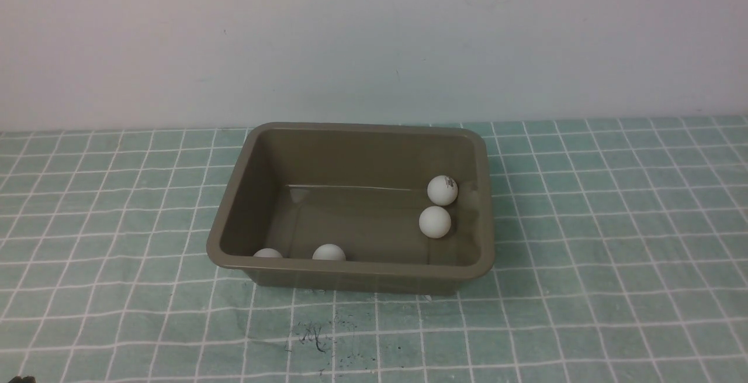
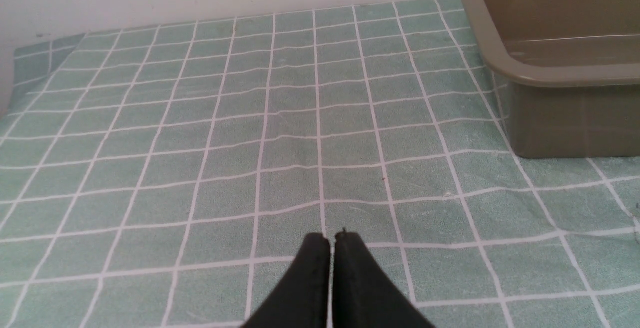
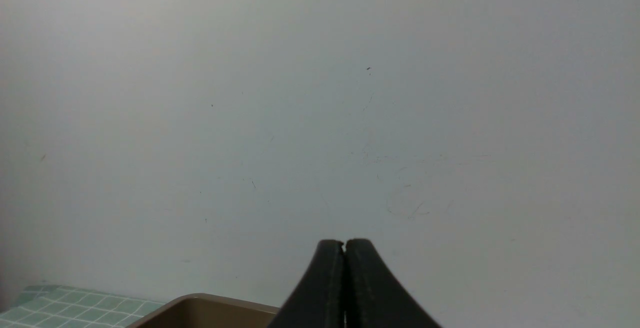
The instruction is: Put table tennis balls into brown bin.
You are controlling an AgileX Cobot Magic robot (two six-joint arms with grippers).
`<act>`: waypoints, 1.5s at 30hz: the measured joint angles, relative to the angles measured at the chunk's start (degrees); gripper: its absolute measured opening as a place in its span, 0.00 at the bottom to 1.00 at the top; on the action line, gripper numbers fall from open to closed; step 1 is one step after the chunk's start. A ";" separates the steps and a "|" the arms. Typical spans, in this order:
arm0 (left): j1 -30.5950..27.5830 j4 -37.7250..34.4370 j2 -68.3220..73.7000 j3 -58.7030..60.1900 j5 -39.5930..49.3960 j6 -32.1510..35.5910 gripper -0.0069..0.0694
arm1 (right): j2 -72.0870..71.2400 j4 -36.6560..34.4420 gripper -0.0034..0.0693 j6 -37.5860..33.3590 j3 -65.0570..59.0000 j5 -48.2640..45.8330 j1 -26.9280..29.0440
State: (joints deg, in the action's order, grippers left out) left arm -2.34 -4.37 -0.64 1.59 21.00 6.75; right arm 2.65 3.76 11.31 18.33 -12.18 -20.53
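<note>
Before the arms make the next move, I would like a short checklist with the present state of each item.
1. All four table tennis balls inside the brown bin: ok; two by its right wall, two behind its near rim.
2. No ball left on the checked cloth: ok in the front view.
3. Left gripper empty: ok, shut on nothing.
4. Right gripper empty: ok, shut, pointing toward the wall.
5. Bin upright: ok.

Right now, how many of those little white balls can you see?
4, all inside the brown bin: two by its right wall, two at its near wall, partly hidden by the rim, which could hide more.
</note>
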 joint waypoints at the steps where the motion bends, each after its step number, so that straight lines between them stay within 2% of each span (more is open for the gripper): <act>1: 0.00 0.00 0.00 0.00 0.00 0.00 0.08 | 0.00 0.07 0.03 0.00 0.00 0.00 0.00; 5: 0.00 0.00 0.00 0.00 0.05 0.00 0.08 | -1.76 1.55 0.03 -0.05 -1.41 -3.30 1.27; 14: 0.00 -0.07 0.00 0.00 0.05 0.00 0.08 | -3.31 6.13 0.03 -0.16 -18.70 -13.63 14.43; 17: 0.00 -0.14 0.00 0.00 0.06 0.00 0.08 | -3.36 6.96 0.03 -0.11 -19.27 -10.86 16.84; 45: 0.00 -0.14 0.00 0.00 0.06 0.00 0.08 | -3.36 6.54 0.03 -0.05 -19.43 -10.05 17.11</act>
State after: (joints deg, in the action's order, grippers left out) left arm -2.34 -4.51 -0.64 1.59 21.06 6.75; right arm -0.71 10.30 11.26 -1.11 -22.24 -3.43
